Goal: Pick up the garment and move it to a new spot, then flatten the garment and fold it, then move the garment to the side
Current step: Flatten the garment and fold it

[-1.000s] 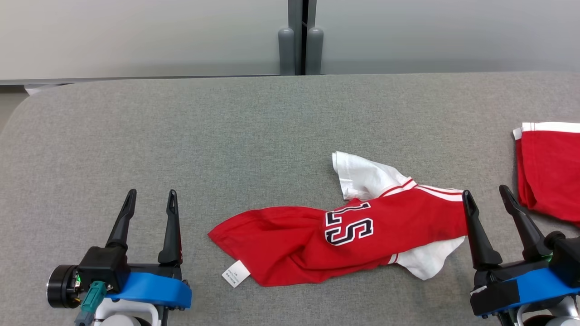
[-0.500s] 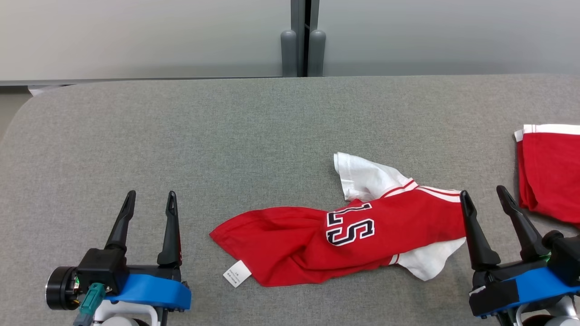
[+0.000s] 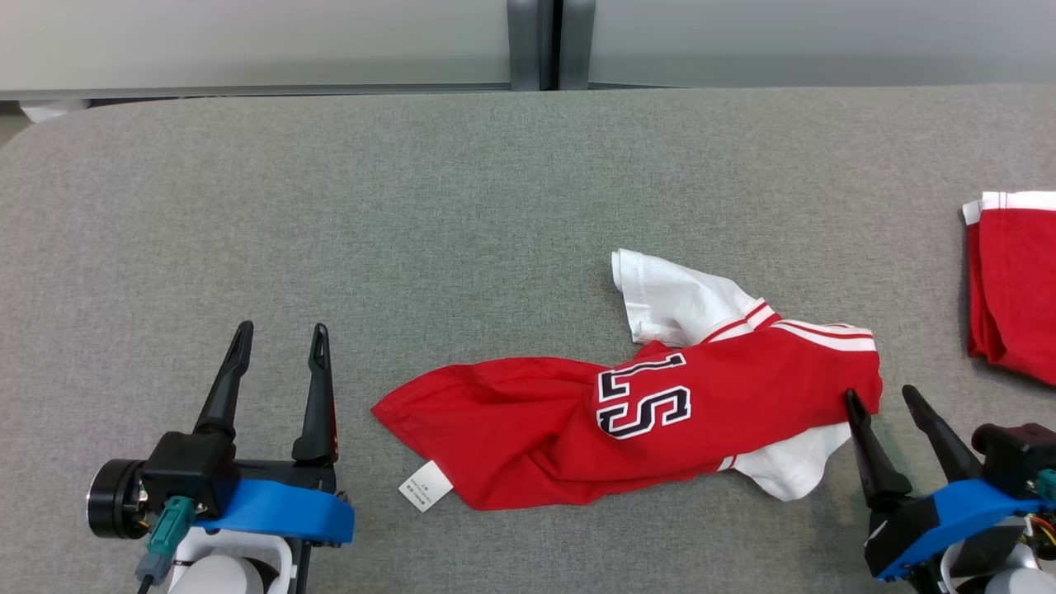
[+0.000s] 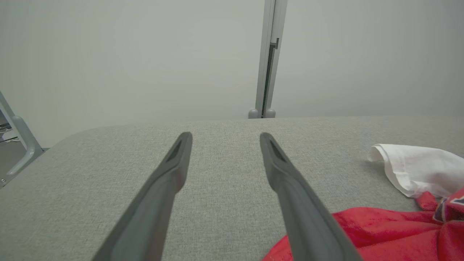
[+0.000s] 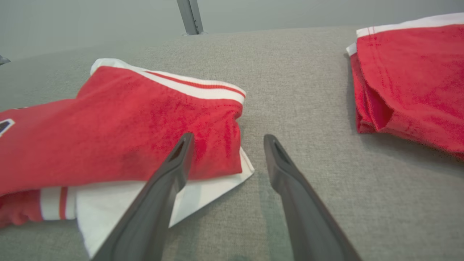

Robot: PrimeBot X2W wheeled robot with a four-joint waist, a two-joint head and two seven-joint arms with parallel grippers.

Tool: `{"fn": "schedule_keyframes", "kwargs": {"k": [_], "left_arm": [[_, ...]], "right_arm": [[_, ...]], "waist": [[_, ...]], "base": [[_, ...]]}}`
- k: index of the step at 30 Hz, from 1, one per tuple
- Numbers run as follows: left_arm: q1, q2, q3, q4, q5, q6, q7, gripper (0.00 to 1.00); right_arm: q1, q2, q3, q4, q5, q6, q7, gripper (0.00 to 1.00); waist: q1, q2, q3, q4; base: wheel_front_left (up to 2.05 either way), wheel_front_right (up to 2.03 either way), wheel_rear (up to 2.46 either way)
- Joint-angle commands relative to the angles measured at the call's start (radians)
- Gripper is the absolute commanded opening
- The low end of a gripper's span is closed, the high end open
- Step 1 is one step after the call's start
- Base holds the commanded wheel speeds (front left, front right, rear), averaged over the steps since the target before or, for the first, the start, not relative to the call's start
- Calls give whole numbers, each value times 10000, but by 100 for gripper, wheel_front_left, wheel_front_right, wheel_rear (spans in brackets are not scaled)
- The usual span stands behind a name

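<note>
The garment [image 3: 528,429] is a red jersey with white sleeves and a dark-outlined number, lying crumpled on the grey table just right of centre. A white label [image 3: 426,486] sticks out at its lower left. My left gripper [image 3: 280,334] stands open at the lower left, a short way left of the garment's red end [image 4: 380,232]. My right gripper [image 3: 879,394] is open at the lower right; its left fingertip [image 5: 185,143] overlaps the garment's right end [image 5: 127,130], the other hangs over bare table. Nothing is held.
A second red cloth with a white band [image 3: 1015,280] lies folded at the table's right edge, also seen in the right wrist view [image 5: 413,79]. A grey post [image 3: 540,41] stands behind the table's [image 3: 330,206] far edge. The table's left corner is rounded.
The head camera has tipped down, so the whole picture has shifted. My right gripper now sits lower in the view, its tip still at the garment's right end. The left gripper holds still.
</note>
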Motion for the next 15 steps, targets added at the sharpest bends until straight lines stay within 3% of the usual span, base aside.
{"fn": "schedule_keyframes", "kwargs": {"k": [1,3,4,5,6,15], "left_arm": [[-181,-9,-16,47,48,-14,-50,100],[-237,-30,-50,86,49,-48,-74,100],[-259,-38,-63,109,43,-65,-88,100],[-279,-46,-69,117,36,-78,-92,100],[-288,-49,-69,131,32,-78,-101,100],[-333,-64,-51,191,2,-44,-185,100]], "right_arm": [[-250,-132,151,227,220,0,-66,100],[-428,-291,461,512,536,0,5,100],[-482,-402,647,607,629,0,52,84],[-526,-454,817,677,859,0,115,47],[-569,-529,932,729,1030,0,101,0],[-1191,-1120,1790,91,1679,0,-384,0]], "waist": [[-1,-1,55,25],[-1,-1,82,41],[-1,-1,90,49],[-1,-1,97,55],[-1,-1,102,58],[-1,-1,80,50]], "base": [[0,0,0],[0,0,0],[0,0,0],[0,0,0],[0,0,0],[0,0,0]]}}
